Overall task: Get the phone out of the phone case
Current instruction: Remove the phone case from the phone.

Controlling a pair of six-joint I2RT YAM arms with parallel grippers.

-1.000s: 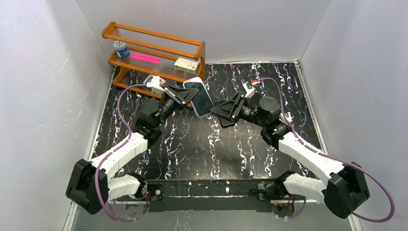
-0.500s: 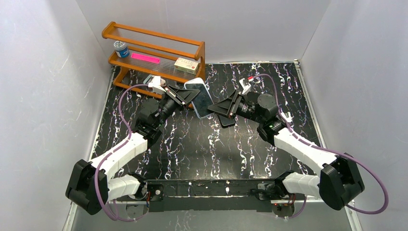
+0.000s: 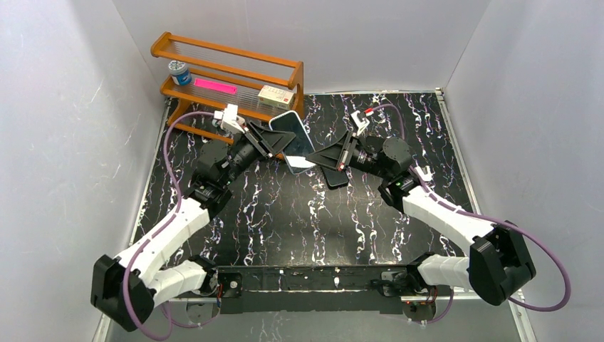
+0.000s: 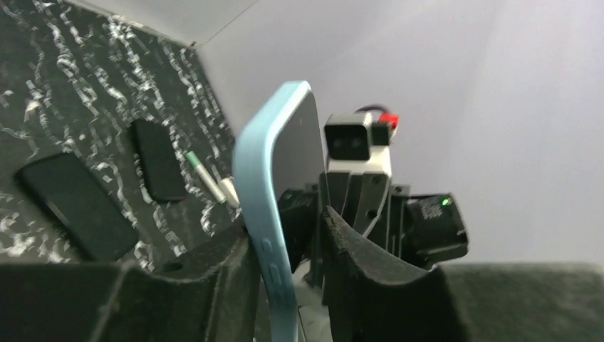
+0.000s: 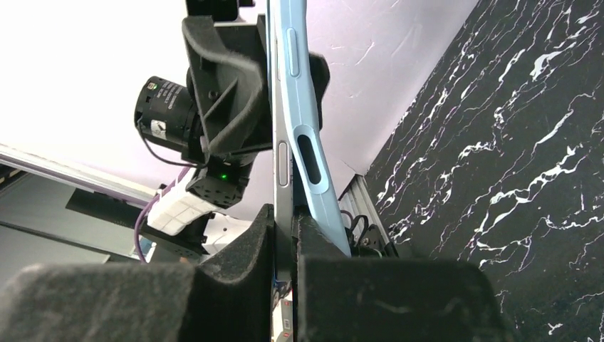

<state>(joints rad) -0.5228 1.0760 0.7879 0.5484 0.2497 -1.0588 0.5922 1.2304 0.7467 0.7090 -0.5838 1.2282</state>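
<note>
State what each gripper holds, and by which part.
Right gripper: phone, pinched by its side edge. Left gripper: the phone case's end sits between its fingers; they are open, not gripping it.

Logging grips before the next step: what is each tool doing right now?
Left tool: open around the phone case.
Right tool: closed on the phone.

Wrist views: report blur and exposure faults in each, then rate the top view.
Left wrist view: left fingers dark and soft in the foreground, case edge fairly crisp, table behind it blurred. Right wrist view: wall behind blown out white, right fingers underexposed, case buttons sharp. Top view: evenly lit, sharp, only faint shadows.
</note>
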